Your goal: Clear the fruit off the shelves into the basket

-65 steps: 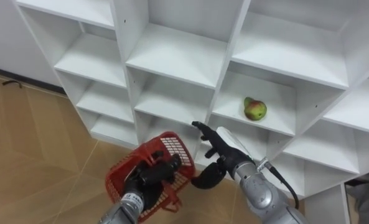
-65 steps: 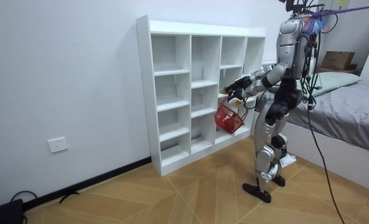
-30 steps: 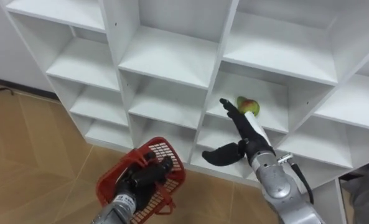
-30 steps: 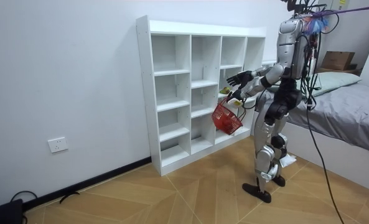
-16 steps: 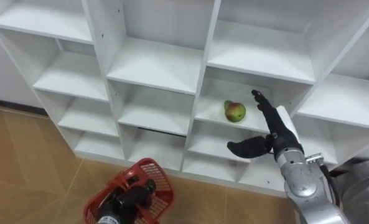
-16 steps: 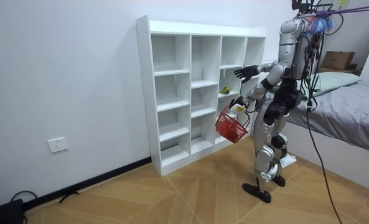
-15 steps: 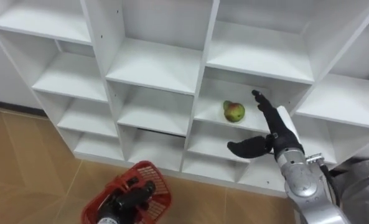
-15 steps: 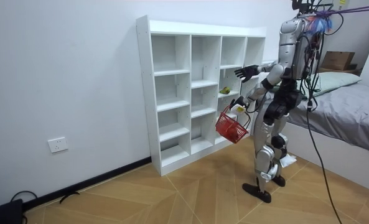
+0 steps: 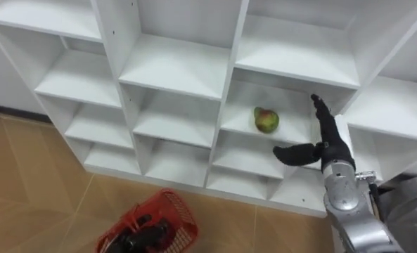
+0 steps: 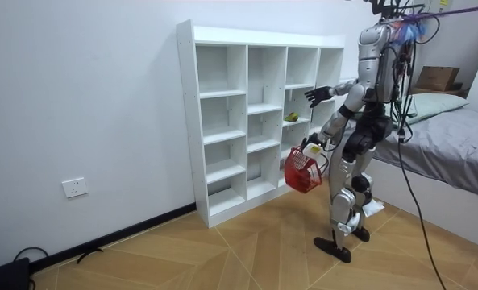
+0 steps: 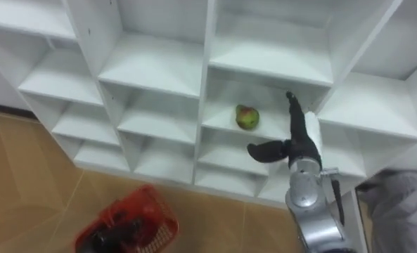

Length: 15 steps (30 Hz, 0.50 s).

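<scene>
A green and red fruit (image 9: 266, 120) lies on a middle shelf of the white closet (image 9: 176, 67). My right hand (image 9: 326, 140) is open with straight fingers and the thumb spread, raised just right of the fruit and apart from it. Low at my left hangs a red plastic basket (image 9: 167, 223), and my left hand (image 9: 142, 237) is shut on its handle. In the room view I stand facing the closet's right end, with the basket (image 10: 301, 170) at hip height and the right hand (image 10: 315, 94) lifted toward the shelves.
The other compartments of the closet (image 10: 222, 121) are bare. A wooden floor (image 9: 25, 176) lies below. Behind me stands a bed (image 10: 456, 133) with a cardboard box (image 10: 436, 77) beyond it. A wall socket (image 10: 75, 188) sits at the room view's left.
My right hand has risen from beside the basket to shelf level, just right of the fruit. The basket has dropped lower, toward the bottom of the eye views.
</scene>
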Tool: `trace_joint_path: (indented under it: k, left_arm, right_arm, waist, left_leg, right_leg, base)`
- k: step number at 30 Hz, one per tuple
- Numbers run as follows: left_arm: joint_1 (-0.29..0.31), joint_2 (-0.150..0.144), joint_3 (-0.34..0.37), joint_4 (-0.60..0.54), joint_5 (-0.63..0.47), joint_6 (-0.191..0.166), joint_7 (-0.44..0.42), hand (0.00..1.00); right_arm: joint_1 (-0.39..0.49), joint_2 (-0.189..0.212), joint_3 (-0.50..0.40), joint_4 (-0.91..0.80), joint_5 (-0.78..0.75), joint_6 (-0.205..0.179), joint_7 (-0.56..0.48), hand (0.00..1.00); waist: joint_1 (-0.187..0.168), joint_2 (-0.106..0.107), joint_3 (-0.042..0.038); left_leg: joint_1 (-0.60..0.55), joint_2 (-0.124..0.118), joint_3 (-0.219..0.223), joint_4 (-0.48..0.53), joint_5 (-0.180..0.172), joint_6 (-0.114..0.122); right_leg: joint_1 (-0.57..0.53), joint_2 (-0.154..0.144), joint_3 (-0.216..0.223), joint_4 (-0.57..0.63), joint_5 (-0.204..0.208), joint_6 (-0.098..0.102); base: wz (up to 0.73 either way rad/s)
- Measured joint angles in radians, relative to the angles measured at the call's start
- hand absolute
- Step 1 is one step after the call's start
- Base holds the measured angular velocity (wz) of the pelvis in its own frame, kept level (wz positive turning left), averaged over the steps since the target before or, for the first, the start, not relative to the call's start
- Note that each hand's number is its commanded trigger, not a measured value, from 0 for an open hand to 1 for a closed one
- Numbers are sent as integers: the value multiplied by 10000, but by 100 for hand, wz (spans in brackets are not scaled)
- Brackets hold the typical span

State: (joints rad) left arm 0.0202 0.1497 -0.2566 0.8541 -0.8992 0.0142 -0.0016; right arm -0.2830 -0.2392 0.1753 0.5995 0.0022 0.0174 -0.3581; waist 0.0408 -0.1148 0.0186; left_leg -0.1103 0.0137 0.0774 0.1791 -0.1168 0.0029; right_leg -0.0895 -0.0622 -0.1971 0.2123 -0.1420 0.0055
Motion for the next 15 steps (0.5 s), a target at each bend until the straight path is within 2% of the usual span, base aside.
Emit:
trace_joint_path:
  k: [2,6,10,12,15]
  left_arm:
    - [-135,24,-13,150,-8,-3,-3,100]
    - [-454,22,-160,409,-13,-3,-8,100]
    - [-774,-83,-206,731,195,-92,-15,100]
    - [-1047,-123,-208,906,215,-138,-15,100]
    - [-1292,-151,-206,984,217,-150,-21,100]
  right_arm:
    - [-467,0,4,712,102,-43,-170,0]
    - [-907,4,309,1551,307,-88,-432,0]
    - [-1141,6,479,1935,904,-153,-443,0]
    - [-1819,5,477,2530,1250,-167,-486,0]
    - [-2343,9,424,3030,1326,-172,-681,0]
  waist:
    - [106,-86,50]
    - [422,-118,58]
    - [587,-126,81]
    - [617,-151,161]
    - [724,-221,264]
  left_leg:
    - [-287,22,-8,104,-4,-3]
    - [-835,69,-12,214,-10,-3]
    - [-1169,80,-120,285,-4,-11]
    - [-1609,95,-177,473,0,-14]
    - [-1965,100,-284,620,1,-13]
  right_leg:
    - [-243,15,-15,3,42,-25]
    - [-762,25,-103,81,87,-67]
    - [-1015,17,-252,92,103,-93]
    - [-1354,26,-292,116,162,-127]
    - [-1598,41,-370,125,210,-141]
  base:
    - [0]
    - [0]
    - [8]
    - [4]
    - [9]
